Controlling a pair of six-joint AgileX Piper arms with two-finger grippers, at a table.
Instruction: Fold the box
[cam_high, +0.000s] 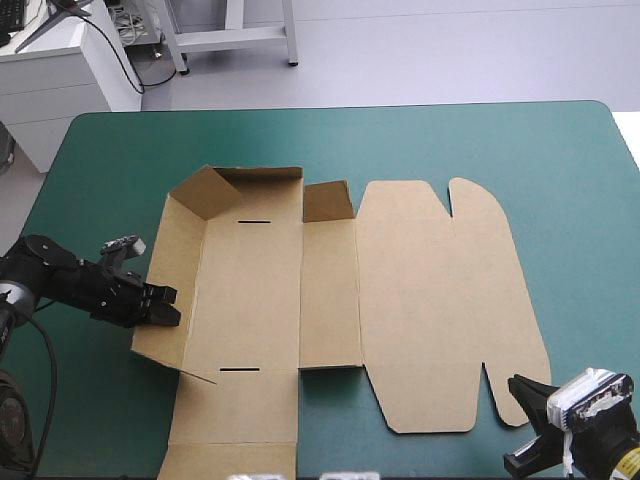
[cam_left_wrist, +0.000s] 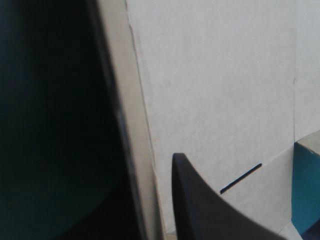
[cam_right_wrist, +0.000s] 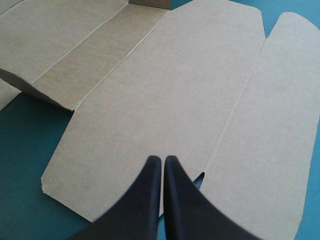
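Note:
The brown box (cam_high: 420, 300) lies as a cut sheet across the middle of the table, its lid panel flat to the right. Its left wall (cam_high: 165, 280) is tilted up, and the far-left corner flap (cam_high: 205, 192) and a small far flap (cam_high: 327, 200) stand raised. My left gripper (cam_high: 165, 305) is at the left wall's outer edge, closing on it. In the left wrist view one black finger (cam_left_wrist: 200, 205) lies on the wall's inner face (cam_left_wrist: 225, 100); the other is hidden behind the board. My right gripper (cam_high: 515, 385) (cam_right_wrist: 163, 161) is shut with nothing in it, well above the lid's near edge (cam_right_wrist: 175, 90).
The box's near-left flap (cam_high: 235, 440) reaches the table's near edge. Teal-green cover (cam_high: 400, 140) shows beyond the sheet's far side and to its right (cam_high: 580, 260). A slot (cam_left_wrist: 241, 178) cuts the base panel ahead of my left finger.

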